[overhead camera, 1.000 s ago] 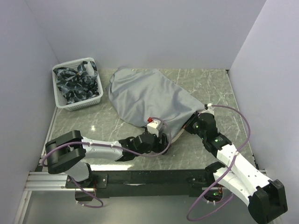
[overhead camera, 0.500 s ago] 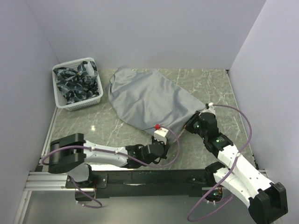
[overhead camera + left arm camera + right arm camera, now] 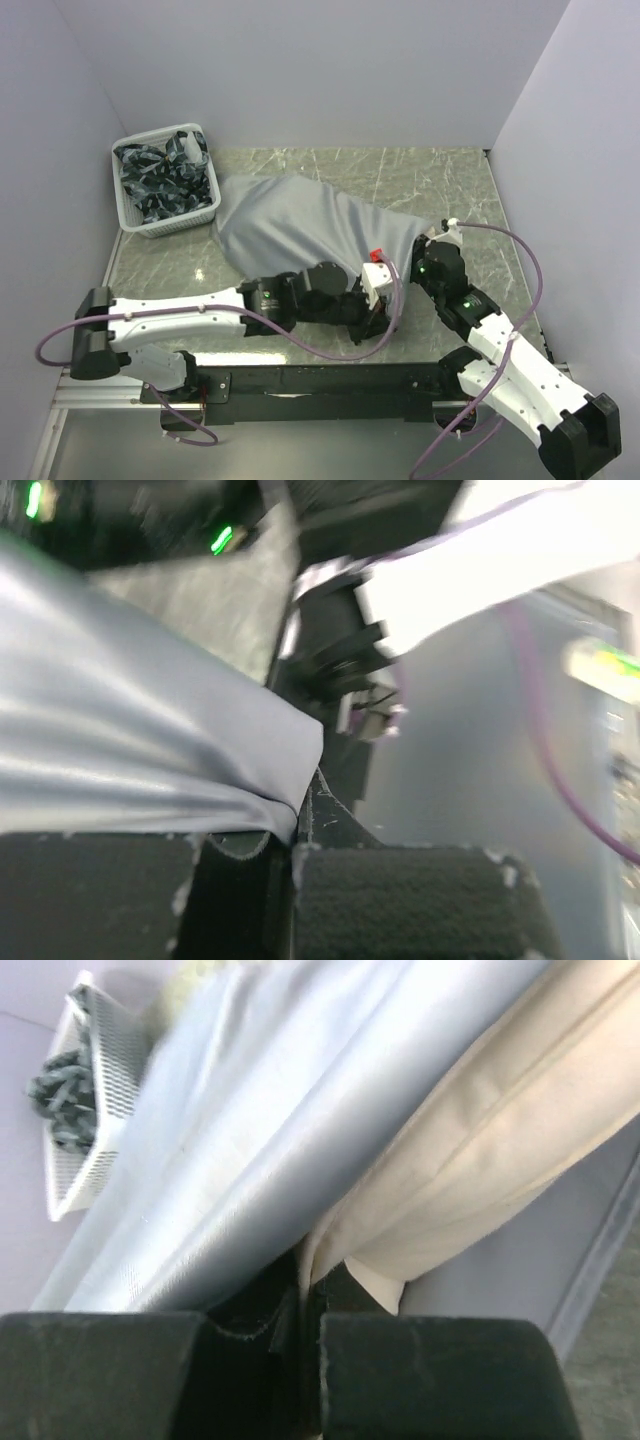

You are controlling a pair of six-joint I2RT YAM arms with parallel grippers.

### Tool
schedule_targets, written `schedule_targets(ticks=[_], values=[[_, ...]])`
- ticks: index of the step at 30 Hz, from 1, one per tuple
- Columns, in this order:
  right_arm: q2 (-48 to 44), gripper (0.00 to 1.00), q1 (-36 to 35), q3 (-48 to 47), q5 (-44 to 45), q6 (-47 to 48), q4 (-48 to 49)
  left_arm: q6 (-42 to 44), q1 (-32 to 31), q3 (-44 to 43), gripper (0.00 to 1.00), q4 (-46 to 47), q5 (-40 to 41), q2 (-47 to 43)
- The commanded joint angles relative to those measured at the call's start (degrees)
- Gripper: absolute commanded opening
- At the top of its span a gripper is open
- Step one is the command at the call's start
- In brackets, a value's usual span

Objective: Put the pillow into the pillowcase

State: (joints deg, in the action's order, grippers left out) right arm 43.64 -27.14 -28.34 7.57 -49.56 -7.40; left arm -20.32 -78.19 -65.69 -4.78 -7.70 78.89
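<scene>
The grey pillowcase (image 3: 300, 225) lies bulging across the middle of the table. In the right wrist view the cream pillow (image 3: 500, 1130) shows inside its mouth, under the grey upper layer (image 3: 250, 1120). My right gripper (image 3: 310, 1300) is shut on a thin pale fold running up into the pillow's edge, with grey cloth pressed against it; it sits at the sack's right corner (image 3: 418, 258). My left gripper (image 3: 295, 845) is shut on a corner of the pillowcase (image 3: 120, 730), at the sack's near edge (image 3: 388, 308). The pillow is hidden in the top view.
A white basket (image 3: 165, 190) of dark patterned cloths stands at the back left, close to the sack's left end. Purple cables loop near both wrists. My left arm stretches raised across the front of the table. Walls close in on three sides.
My left gripper closed on the pillowcase's near edge and swung right, toward the right arm. The sack shifted and flattened toward the front left. The right gripper stayed shut in place.
</scene>
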Motion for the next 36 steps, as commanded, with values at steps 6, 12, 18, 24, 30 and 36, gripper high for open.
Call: schedule_targets(ticks=[6, 12, 18, 24, 30, 36], values=[[-0.58, 0.00, 1.98, -21.62, 9.13, 5.96, -4.19, 1.69, 11.46, -16.20, 0.01, 4.33, -18.75, -6.30], [5.83, 0.00, 10.77, -43.67, 2.55, 8.87, -8.85, -1.47, 13.51, -33.92, 0.02, 5.48, -15.85, 3.45], [21.11, 0.00, 16.41, -79.90, -4.21, 15.36, -21.33, -5.26, 13.59, -51.46, 0.02, 5.56, -12.88, 11.37], [32.57, 0.00, 15.27, -90.87, -10.83, 17.39, -27.85, -7.45, 17.80, -49.63, 0.04, -1.53, 7.59, 5.93], [29.03, 0.00, 11.59, -69.83, -9.33, 17.91, -19.05, -25.19, 38.62, -26.18, 0.03, -1.82, 4.22, -4.70], [36.17, 0.00, 1.14, -64.14, -1.69, 22.67, -20.30, -29.26, 44.09, -9.38, 0.01, -1.55, -5.12, -9.54]])
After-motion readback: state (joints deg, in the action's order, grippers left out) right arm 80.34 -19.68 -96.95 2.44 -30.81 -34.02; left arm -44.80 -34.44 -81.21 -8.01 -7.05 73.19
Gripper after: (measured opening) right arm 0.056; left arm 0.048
